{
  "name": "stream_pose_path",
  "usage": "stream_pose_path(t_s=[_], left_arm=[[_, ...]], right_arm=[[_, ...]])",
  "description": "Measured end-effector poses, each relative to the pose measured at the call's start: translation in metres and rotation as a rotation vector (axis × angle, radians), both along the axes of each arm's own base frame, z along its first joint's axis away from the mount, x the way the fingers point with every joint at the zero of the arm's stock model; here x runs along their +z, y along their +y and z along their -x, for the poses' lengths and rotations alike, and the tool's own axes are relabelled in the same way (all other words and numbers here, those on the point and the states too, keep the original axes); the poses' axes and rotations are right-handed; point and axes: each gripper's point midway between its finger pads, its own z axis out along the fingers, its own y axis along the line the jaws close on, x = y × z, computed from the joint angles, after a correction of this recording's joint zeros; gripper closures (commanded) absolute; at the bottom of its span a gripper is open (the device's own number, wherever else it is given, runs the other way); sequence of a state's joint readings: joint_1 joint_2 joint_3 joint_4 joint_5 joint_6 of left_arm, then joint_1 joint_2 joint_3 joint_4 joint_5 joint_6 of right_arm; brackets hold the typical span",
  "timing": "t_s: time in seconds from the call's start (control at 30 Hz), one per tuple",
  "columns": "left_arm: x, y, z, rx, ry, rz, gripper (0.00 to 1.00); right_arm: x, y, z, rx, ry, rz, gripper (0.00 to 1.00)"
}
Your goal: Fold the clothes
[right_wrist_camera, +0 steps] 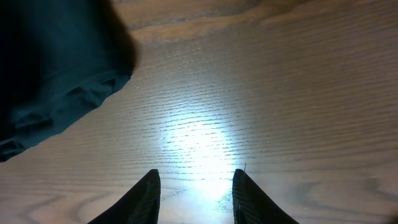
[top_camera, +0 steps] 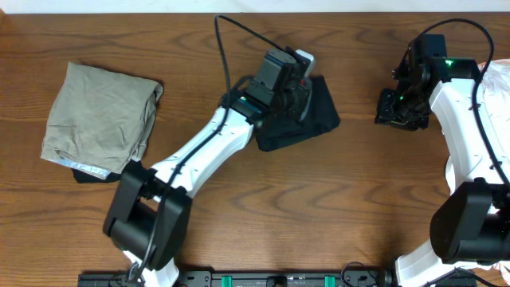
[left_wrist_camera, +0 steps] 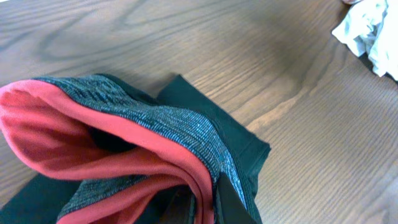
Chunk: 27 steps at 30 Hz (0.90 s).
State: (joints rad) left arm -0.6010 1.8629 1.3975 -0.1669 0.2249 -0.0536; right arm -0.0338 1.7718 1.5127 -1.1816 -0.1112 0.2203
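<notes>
The clothes (top_camera: 312, 118) are black trousers, bunched in a small heap at the table's back middle. In the left wrist view their heather-grey waistband (left_wrist_camera: 180, 127), edged in orange-red, arches up off the wood. My left gripper (left_wrist_camera: 208, 204) is shut on that waistband edge, with one dark finger (left_wrist_camera: 233, 206) showing beside the red trim. From above, the left gripper (top_camera: 296, 86) covers the heap's top. My right gripper (top_camera: 398, 108) hangs open over bare wood to the right of the trousers. Nothing lies between its fingertips (right_wrist_camera: 154, 190), and the black fabric (right_wrist_camera: 50, 74) lies off to their left.
A folded khaki-grey garment (top_camera: 100, 119) lies at the left, with a dark scrap (top_camera: 88, 175) peeking out under its near edge. White fabric (top_camera: 498, 72) sits at the far right edge, and the left wrist camera catches this white fabric (left_wrist_camera: 370, 31) too. The table (top_camera: 358, 199) is brown wood.
</notes>
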Motion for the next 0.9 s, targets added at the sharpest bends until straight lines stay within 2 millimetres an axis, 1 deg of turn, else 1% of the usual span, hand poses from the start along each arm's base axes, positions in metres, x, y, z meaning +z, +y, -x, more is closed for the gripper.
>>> stream_pose_path(t_s=[0.03,0.07,0.1,0.17,0.2,0.3,0.37,0.4,0.47,0.53,0.57,0.63,0.7,0.73,0.77,0.83,0.87,0.9], left_arm=[[-0.002,-0.004,0.0,-0.008,-0.006,0.002,0.57],[-0.002,-0.009,0.0,-0.013,-0.012,0.01,0.41],[-0.002,-0.014,0.0,-0.021,-0.021,0.02,0.34],[0.003,-0.025,0.0,-0.041,-0.047,0.046,0.18],[0.005,-0.029,0.0,-0.054,-0.057,0.059,0.14],[0.014,-0.039,0.002,-0.078,-0.07,0.102,0.14],[0.015,-0.038,0.001,-0.079,-0.063,0.105,0.14],[0.014,-0.034,0.001,-0.074,-0.052,0.099,0.14],[0.008,-0.02,0.002,-0.054,-0.006,0.071,0.14],[0.006,-0.001,0.002,-0.022,0.036,0.046,0.14],[0.004,0.01,0.003,-0.004,0.065,0.027,0.14],[0.003,0.036,0.008,0.037,0.122,-0.006,0.15],[0.005,0.06,0.01,0.083,0.165,-0.026,0.23],[0.006,0.072,0.01,0.107,0.187,-0.034,0.25],[0.005,0.084,0.012,0.127,0.212,-0.047,0.28],[-0.001,0.103,0.014,0.166,0.261,-0.068,0.34],[-0.004,0.112,0.015,0.183,0.284,-0.077,0.45],[-0.007,0.121,0.015,0.2,0.302,-0.085,0.67]], right_arm=[[0.0,0.0,0.0,0.0,0.0,-0.002,0.64],[0.0,0.001,0.0,0.001,0.0,-0.003,0.64],[0.0,0.001,0.0,0.001,0.0,-0.005,0.64],[0.0,0.001,0.0,0.002,0.002,-0.006,0.64],[0.0,0.001,0.001,0.002,0.003,-0.006,0.64],[0.0,0.001,0.001,0.002,0.004,-0.007,0.64],[0.0,0.002,0.001,0.002,0.004,-0.01,0.64],[0.0,0.002,0.001,0.005,0.003,-0.012,0.64],[0.001,0.006,0.001,0.025,0.001,-0.028,0.64],[0.002,0.012,0.001,0.069,-0.007,-0.061,0.65],[0.003,0.017,0.0,0.101,-0.014,-0.082,0.67],[0.006,0.032,0.0,0.194,-0.037,-0.144,0.69],[0.012,0.058,-0.002,0.32,-0.081,-0.224,0.73],[0.015,0.071,-0.002,0.379,-0.105,-0.26,0.75],[0.018,0.086,-0.003,0.439,-0.132,-0.292,0.78],[0.024,0.115,-0.003,0.547,-0.178,-0.339,0.78],[0.027,0.13,-0.003,0.6,-0.202,-0.352,0.79],[0.029,0.145,-0.003,0.649,-0.225,-0.36,0.81]])
